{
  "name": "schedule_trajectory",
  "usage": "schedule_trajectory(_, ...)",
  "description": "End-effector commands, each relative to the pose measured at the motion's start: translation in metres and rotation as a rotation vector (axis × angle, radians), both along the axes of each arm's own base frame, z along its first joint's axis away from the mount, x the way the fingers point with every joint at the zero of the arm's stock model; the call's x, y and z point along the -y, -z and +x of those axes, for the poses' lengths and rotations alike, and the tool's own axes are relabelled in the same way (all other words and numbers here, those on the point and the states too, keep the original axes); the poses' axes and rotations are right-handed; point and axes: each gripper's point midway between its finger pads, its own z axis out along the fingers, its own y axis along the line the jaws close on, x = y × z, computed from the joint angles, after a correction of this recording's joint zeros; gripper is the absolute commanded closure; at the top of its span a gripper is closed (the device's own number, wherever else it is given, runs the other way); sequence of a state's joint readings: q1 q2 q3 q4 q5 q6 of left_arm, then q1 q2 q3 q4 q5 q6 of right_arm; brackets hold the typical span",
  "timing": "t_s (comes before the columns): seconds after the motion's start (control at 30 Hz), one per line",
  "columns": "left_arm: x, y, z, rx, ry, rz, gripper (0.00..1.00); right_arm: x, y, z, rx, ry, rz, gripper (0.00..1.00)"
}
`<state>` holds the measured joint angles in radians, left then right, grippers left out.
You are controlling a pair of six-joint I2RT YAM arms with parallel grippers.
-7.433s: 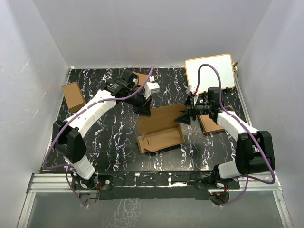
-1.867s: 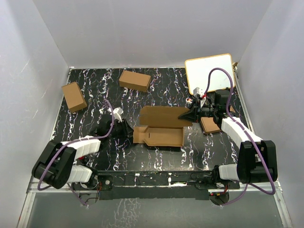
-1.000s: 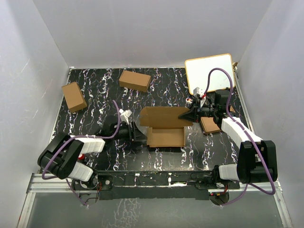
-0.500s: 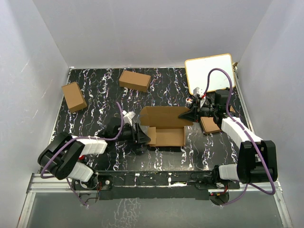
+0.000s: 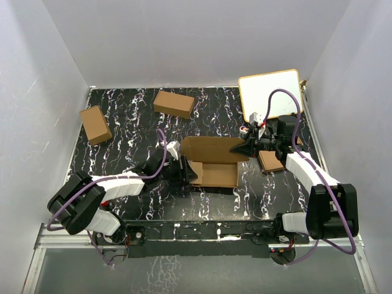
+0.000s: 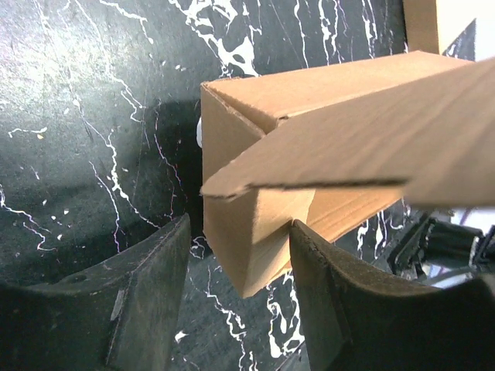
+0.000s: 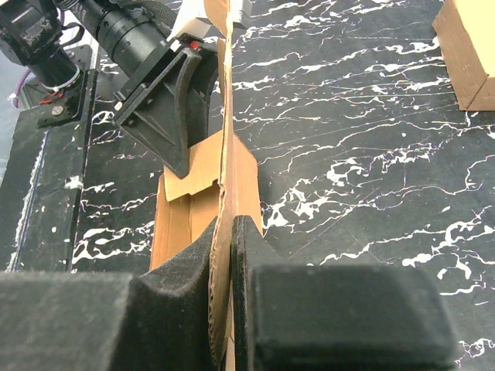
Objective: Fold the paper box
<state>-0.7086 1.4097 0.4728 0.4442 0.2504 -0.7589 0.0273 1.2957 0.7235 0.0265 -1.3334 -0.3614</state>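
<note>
The paper box [image 5: 215, 176] lies mid-table as a half-formed brown carton, its long lid panel [image 5: 211, 150] standing up along the far side. My right gripper [image 5: 240, 149] is shut on that panel's right edge; in the right wrist view the cardboard [image 7: 240, 178] is pinched between the pads [image 7: 193, 267]. My left gripper [image 5: 188, 173] is open at the box's left end. The left wrist view shows the box's end corner [image 6: 247, 255] between the spread fingers [image 6: 147, 301]. The right finger touches the box and the left one stands apart from it.
Two short brown cartons sit at the far left [image 5: 95, 124] and far middle [image 5: 174, 103]. A white board with an orange rim [image 5: 271, 94] lies at the far right. A brown pile of sheets [image 5: 269, 162] lies under my right arm. White walls close in the table.
My left gripper has slid right to the box's left end and opened a little. The left end flap has gone from lying flat to folded in. The right arm has not moved.
</note>
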Motion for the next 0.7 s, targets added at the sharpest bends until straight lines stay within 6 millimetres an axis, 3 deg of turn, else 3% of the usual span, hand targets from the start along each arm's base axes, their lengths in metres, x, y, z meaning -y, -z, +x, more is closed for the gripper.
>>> schedule_trajectory(0.0, -0.005, -0.007, 0.010, 0.041, -0.074, 0.109, 0.49, -0.004, -0.018, -0.003, 0.136, -0.040, 0.010, 0.92)
schedule_trajectory(0.2, -0.004, -0.012, 0.015, 0.088, -0.108, 0.201, 0.51, -0.005, -0.019, -0.003, 0.139, -0.041, 0.009, 0.92)
schedule_trajectory(0.43, 0.003, -0.005, 0.016, 0.149, -0.117, 0.293, 0.62, -0.006, -0.018, -0.003, 0.130, -0.037, 0.009, 0.92)
schedule_trajectory(0.57, -0.001, -0.002, 0.019, 0.188, -0.146, 0.341, 0.71, -0.005, -0.017, -0.001, 0.125, -0.022, 0.007, 0.92)
schedule_trajectory(0.67, -0.005, 0.000, 0.022, 0.202, -0.158, 0.378, 0.84, -0.008, -0.016, -0.002, 0.124, -0.028, 0.007, 0.92)
